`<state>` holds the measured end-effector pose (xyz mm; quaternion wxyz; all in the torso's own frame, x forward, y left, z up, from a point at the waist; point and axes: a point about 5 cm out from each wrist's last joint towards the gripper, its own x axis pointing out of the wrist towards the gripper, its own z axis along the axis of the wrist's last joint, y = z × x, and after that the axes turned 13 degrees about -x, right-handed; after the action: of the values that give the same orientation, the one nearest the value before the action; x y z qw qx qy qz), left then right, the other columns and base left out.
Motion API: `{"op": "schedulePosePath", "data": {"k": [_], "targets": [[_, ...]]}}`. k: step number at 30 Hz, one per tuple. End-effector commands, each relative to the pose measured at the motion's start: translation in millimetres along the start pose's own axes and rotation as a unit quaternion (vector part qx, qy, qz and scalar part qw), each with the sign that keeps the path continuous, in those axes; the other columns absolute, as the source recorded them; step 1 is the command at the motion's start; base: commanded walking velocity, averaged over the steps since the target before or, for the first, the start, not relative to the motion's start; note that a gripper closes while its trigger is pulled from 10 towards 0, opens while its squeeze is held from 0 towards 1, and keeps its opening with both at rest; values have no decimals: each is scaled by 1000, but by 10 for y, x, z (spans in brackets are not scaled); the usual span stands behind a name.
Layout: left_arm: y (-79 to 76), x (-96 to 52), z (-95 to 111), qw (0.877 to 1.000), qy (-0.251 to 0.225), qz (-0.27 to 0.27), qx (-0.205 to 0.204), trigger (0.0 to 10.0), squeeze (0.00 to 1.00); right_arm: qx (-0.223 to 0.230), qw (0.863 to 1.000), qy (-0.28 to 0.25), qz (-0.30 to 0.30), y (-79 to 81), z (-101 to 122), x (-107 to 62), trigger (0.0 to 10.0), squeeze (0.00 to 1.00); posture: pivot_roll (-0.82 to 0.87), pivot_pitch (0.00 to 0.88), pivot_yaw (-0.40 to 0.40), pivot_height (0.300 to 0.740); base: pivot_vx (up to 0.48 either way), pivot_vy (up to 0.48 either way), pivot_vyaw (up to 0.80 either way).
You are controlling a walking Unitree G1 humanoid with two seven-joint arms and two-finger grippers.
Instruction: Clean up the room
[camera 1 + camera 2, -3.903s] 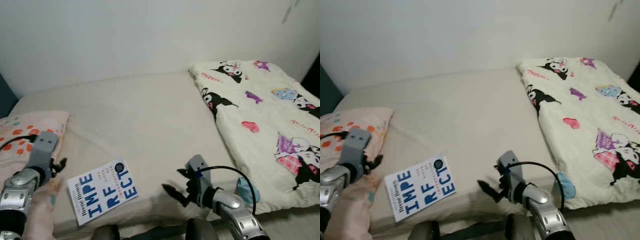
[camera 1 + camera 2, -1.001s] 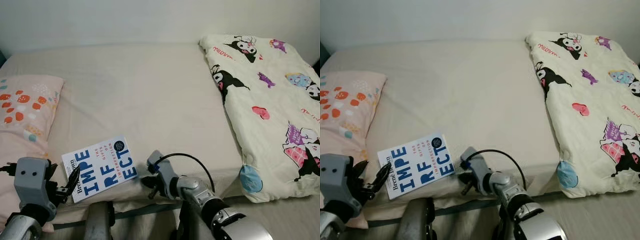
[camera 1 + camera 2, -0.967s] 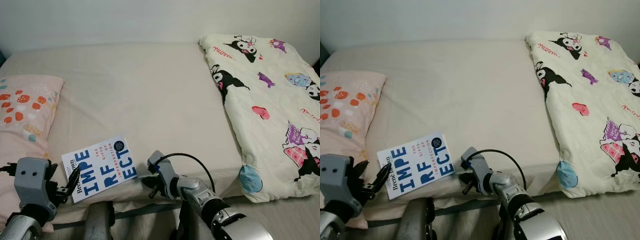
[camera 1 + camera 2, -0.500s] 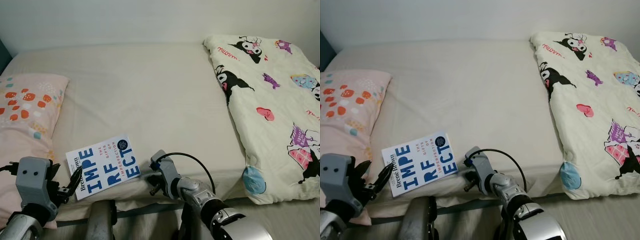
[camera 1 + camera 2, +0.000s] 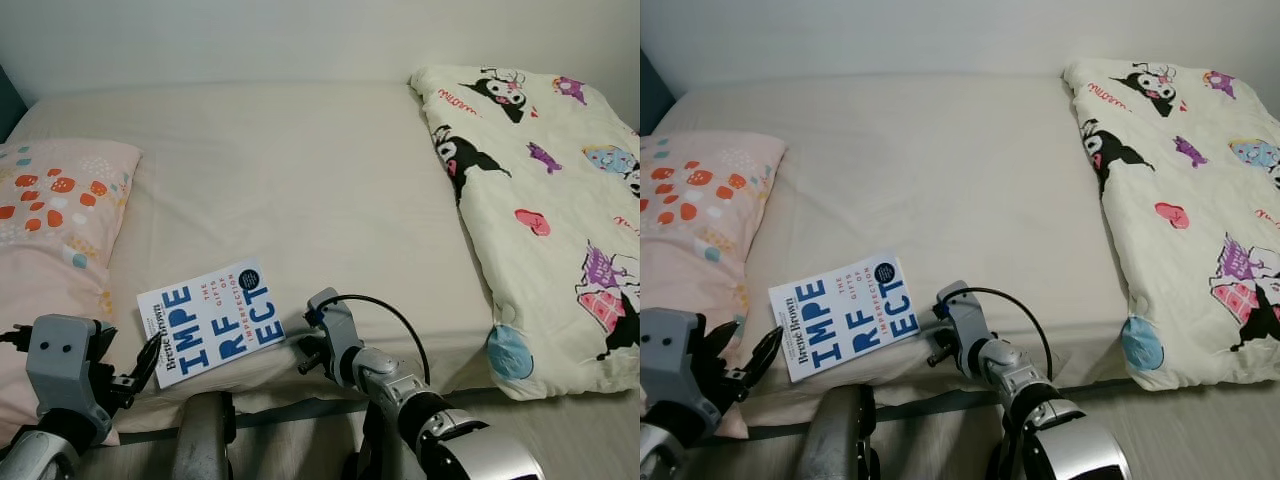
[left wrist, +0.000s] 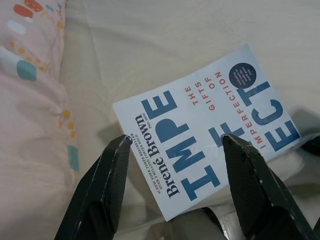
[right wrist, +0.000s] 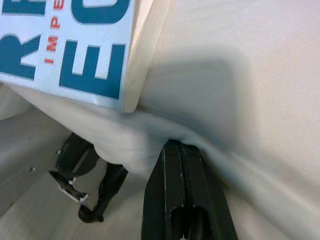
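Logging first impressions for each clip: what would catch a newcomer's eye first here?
The white book with big blue letters, lying at the near edge of the bed, between the open left tool and the shut right tool. Next, the cartoon-print blanket on the bed's right side and the pink pillow on its left.

A beige-sheeted bed (image 5: 930,170) runs across the view, a pale wall behind it. At its left end lies a pink pillow (image 5: 695,215) dotted with red, orange and teal spots. At the right end a cream quilt (image 5: 1185,210) printed with black-and-white cartoon characters, hearts and a blue round figure reaches the bed's front edge. Near the front edge rests a white book (image 5: 847,316) with blue letters, its cover up and turned at a slant. The left gripper (image 5: 740,362) hovers just off the book's spine corner, fingers spread. The right gripper (image 5: 932,350) sits just beside the book's other end, at the sheet's edge; a black cable loops from it
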<state>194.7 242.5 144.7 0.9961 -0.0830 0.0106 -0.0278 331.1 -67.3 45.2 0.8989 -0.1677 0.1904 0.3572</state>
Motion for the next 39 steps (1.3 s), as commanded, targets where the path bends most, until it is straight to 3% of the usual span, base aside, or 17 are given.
{"op": "schedulePosePath", "data": {"k": [1,3,6,9,12,15,21,24,25,27,28,30,33,34,35,36,39], "targets": [[46,-34,-33,1000,21,4,9,10000,0,-48,998,-7,28,-31,138,14,10000,0,219,286,-117,591,0,0,0],[38,-25,-34,1000,22,2,8,10000,0,-70,993,0,98,114,101,30,10000,0,218,287,-113,591,0,0,0],[35,-22,-34,1000,22,2,8,10000,0,-77,990,0,119,157,94,33,10000,0,218,287,-113,591,0,0,0],[21,-11,-49,1000,26,-3,7,10000,0,-90,974,2,209,311,81,30,10000,0,217,284,-111,591,0,0,0],[7,-5,-50,1000,26,-5,6,10000,0,-98,962,-2,255,369,92,17,10000,0,218,283,-110,591,0,0,0],[-7,2,-45,1000,24,-9,5,10000,0,-75,941,-44,327,353,206,-44,10000,0,217,278,-111,591,0,0,0],[-15,8,-44,1000,23,-12,3,10000,0,-18,911,-117,394,185,445,-176,10000,0,216,278,-109,591,0,0,0],[-11,10,-41,1000,23,-13,3,10000,0,4,911,-176,373,22,638,-231,10000,0,216,278,-108,591,0,0,0],[-4,13,-40,1000,22,-12,3,10000,0,30,927,-226,298,-167,798,-242,10000,0,214,277,-105,591,0,0,0],[4,18,-38,1000,22,-12,3,10000,0,69,946,-270,167,-429,941,-253,10000,0,214,276,-103,591,0,0,0],[5,19,-37,1000,21,-13,3,10000,0,81,951,-274,118,-510,958,-256,10000,0,214,276,-103,591,0,0,0],[3,21,-37,1000,21,-13,3,10000,0,82,956,-268,90,-548,942,-253,10000,0,214,276,-103,591,0,0,0],[-1,31,-30,1000,20,-14,3,10000,0,70,976,-206,22,-586,764,-218,9765,0,220,275,-98,591,0,0,0],[-1,31,-30,1000,20,-14,3,10000,0,70,976,-206,22,-586,764,-218,9765,0,220,275,-98,591,0,0,0],[-3,33,-26,1000,20,-15,4,10000,0,66,980,-189,15,-564,703,-201,7333,0,221,275,-97,591,0,0,0],[-4,34,-21,1000,19,-15,4,10000,0,71,982,-173,11,-532,644,-180,0,0,226,278,-96,591,0,0,0],[-3,34,-15,1000,19,-15,5,10000,0,77,983,-163,22,-475,597,-154,0,0,229,280,-97,591,0,0,0]]}}
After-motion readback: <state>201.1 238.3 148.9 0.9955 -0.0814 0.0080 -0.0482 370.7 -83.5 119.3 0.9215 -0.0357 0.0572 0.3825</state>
